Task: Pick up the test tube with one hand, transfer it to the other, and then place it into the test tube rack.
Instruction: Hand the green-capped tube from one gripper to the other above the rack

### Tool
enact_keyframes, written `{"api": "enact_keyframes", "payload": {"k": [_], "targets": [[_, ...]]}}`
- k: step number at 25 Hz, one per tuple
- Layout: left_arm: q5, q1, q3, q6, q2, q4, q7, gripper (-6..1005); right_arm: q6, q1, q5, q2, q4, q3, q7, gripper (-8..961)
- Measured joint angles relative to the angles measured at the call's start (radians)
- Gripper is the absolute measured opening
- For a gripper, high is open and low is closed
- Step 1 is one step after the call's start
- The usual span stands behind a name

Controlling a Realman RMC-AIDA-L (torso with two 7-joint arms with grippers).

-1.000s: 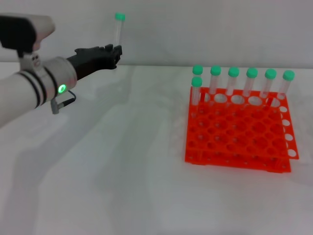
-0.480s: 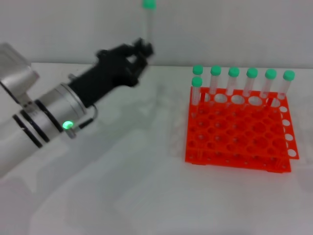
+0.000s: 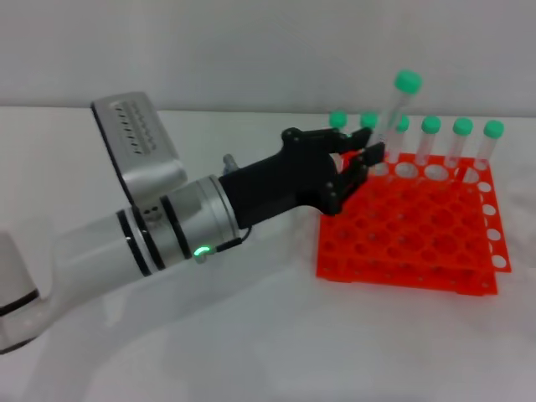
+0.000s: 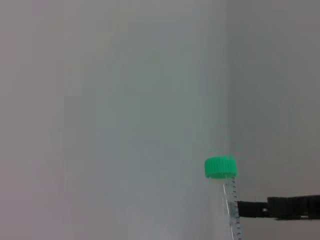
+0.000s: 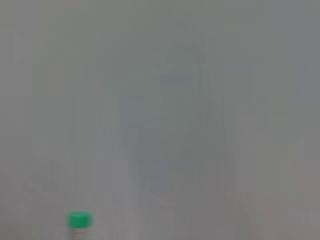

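the left hand (image 3: 356, 172) grips the test tube (image 3: 394, 113) low, cap tilted up, above the test tube rack (image 3: 410, 230) near the table's right edge; the right hand isn't visible.

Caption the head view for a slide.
Left tool holds a green-capped test tube tilted above the orange rack.

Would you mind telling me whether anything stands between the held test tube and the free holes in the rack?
Nothing visible blocks it. The left gripper holds the test tube tilted above the back left of the test tube rack. The other green-capped tubes fill only the back row and the left end of the next row; the nearer holes are open.
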Motion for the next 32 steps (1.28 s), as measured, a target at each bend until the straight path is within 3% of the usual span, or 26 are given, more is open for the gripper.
{"api": "enact_keyframes", "payload": {"k": [5, 9, 21, 28, 32], "targets": [[-0.201, -0.005, 0.197, -0.032, -0.001, 0.011, 0.069, 188, 0.012, 0.032, -0.004, 0.013, -0.022, -0.069, 0.028, 825], [-0.287, -0.002, 0.279, -0.041, -0.001, 0.02, 0.113, 188, 0.012, 0.069, -0.023, 0.024, -0.028, -0.103, 0.038, 824], [-0.332, 0.008, 0.309, -0.045, -0.002, 0.02, 0.123, 189, 0.05, 0.116, -0.028, 0.052, -0.031, -0.146, 0.056, 824], [-0.336, 0.015, 0.317, -0.044, -0.002, 0.02, 0.123, 189, 0.049, 0.133, -0.027, 0.092, -0.05, -0.156, 0.062, 825], [-0.344, 0.02, 0.319, -0.037, -0.001, 0.021, 0.124, 189, 0.048, 0.136, -0.026, 0.099, -0.057, -0.158, 0.057, 788]]}}
